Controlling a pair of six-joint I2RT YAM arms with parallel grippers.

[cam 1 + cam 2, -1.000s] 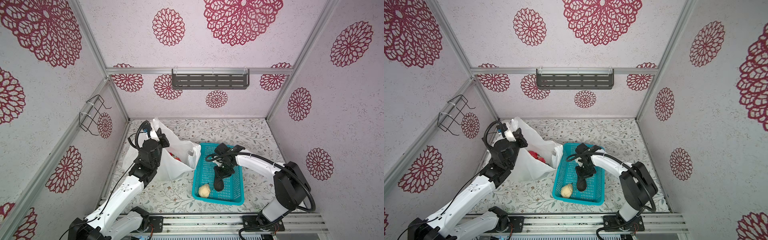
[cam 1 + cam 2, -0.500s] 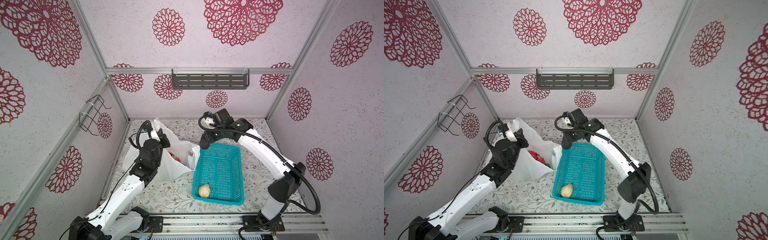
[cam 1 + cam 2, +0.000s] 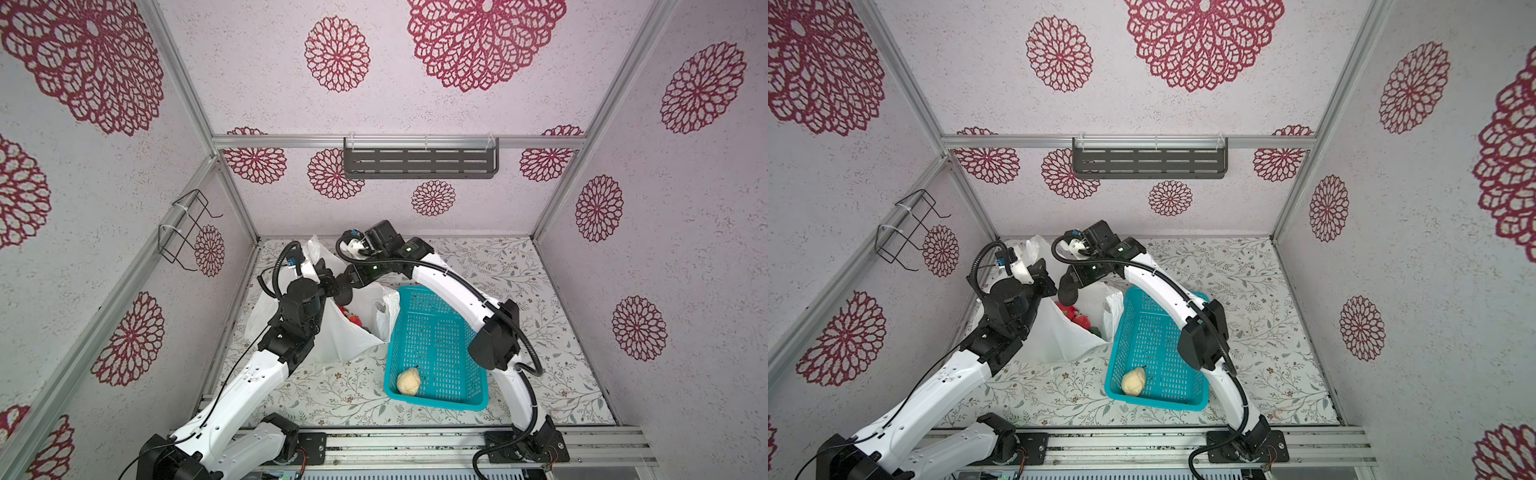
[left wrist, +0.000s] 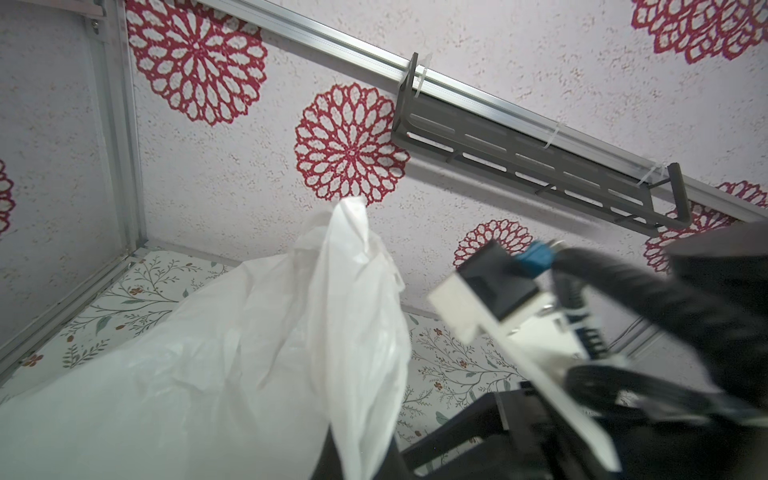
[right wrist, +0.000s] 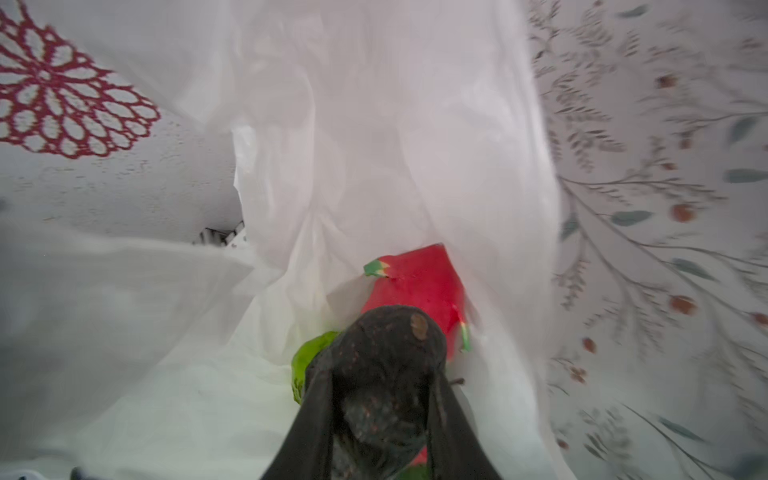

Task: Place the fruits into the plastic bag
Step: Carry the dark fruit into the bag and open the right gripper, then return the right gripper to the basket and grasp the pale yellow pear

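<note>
Hanging over open mouth of one thin white translucent plastic bag point(image 3: 345, 338): right gripper point(image 5: 382, 399), jaws part-way apart, clamped on one dark bumpy avocado point(image 5: 386, 353). Avocado sits between jaws, above bag's contents. Inside bag, below gripper: one red-pink dragon fruit point(image 5: 419, 282), one green fruit point(image 5: 305, 361). Left gripper point(image 3: 1045, 277) fully closed, pinching bag's upper edge, holding it raised. One turquoise perforated plastic basket point(image 3: 436, 345) on bench point(image 3: 540, 332), just beside bag, holds one cream-yellow lumpy fruit point(image 3: 408, 381), well apart from both grippers.
</note>
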